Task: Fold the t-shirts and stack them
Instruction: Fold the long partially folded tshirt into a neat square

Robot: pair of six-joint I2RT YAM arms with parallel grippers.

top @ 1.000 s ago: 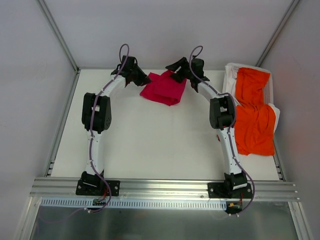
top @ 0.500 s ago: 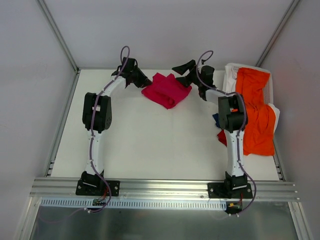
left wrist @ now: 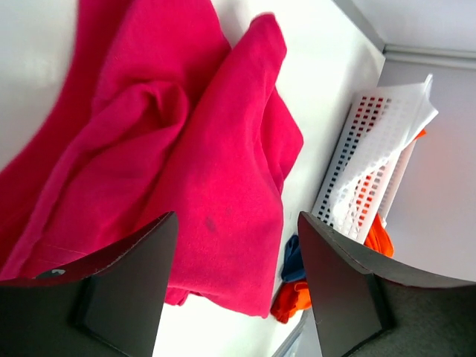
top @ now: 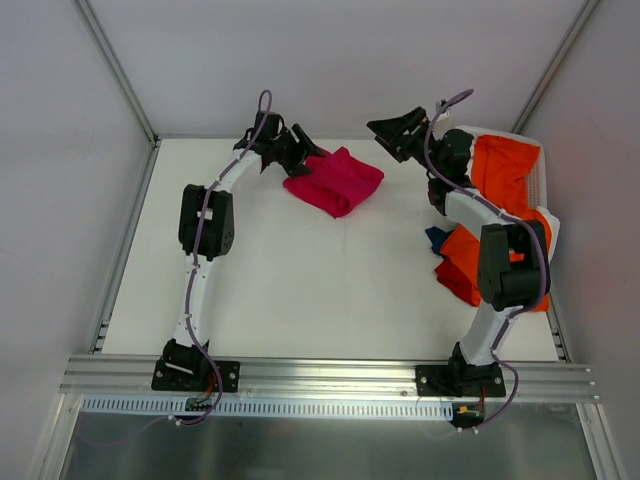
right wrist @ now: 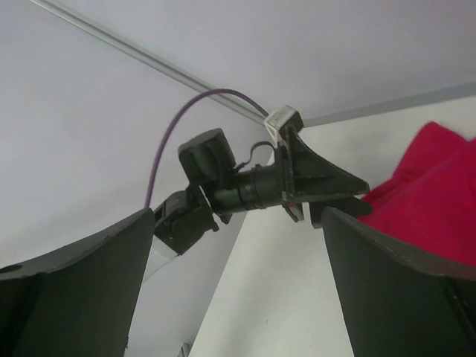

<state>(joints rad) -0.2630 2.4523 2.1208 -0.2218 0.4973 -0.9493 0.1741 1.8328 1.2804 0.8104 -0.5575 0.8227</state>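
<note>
Left gripper (left wrist: pixel 236 220) parted and empty, loosely folded crimson t-shirt (left wrist: pixel 193 134) just ahead; right gripper (top: pixel 390 126) wide apart nearby, so the unpinned fold may slump open.

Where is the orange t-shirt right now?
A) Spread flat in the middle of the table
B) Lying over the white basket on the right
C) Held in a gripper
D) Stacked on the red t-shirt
B: the orange t-shirt lies over the white basket at the table's right side, well apart from the red t-shirt, and neither gripper holds it.
</note>
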